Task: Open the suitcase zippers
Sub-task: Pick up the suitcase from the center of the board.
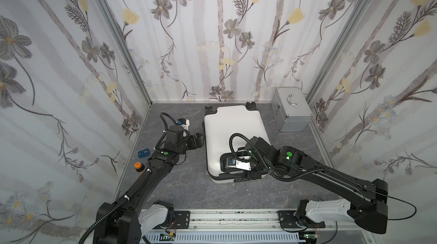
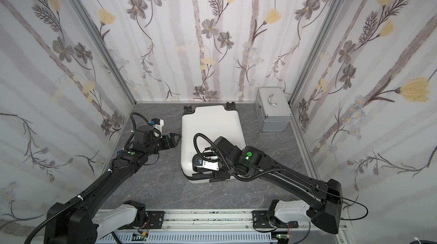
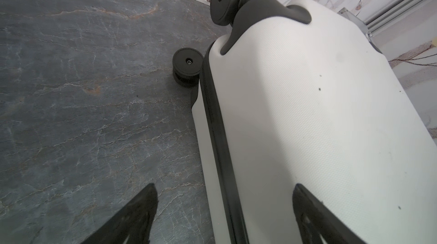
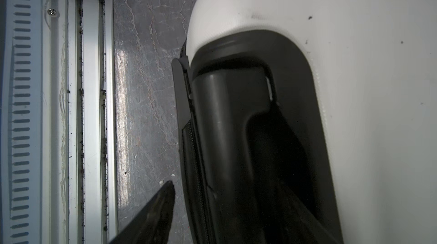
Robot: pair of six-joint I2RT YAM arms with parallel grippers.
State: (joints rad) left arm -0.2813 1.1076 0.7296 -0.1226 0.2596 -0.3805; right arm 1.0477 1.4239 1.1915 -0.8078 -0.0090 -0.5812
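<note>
The suitcase point(image 1: 231, 131) lies flat on the surface point(image 1: 184, 183), its zippers point(image 4: 196, 160) seemingly closed. My left end effector point(image 3: 224, 190) gapes wide astride its side seam. My right end effector point(image 1: 237, 179), part-open beside its handle recess, must next close on the handle.

white suitcase point(image 1: 233, 131), black zippers point(image 3: 212, 117) — floral walls point(image 1: 212, 30)
</note>
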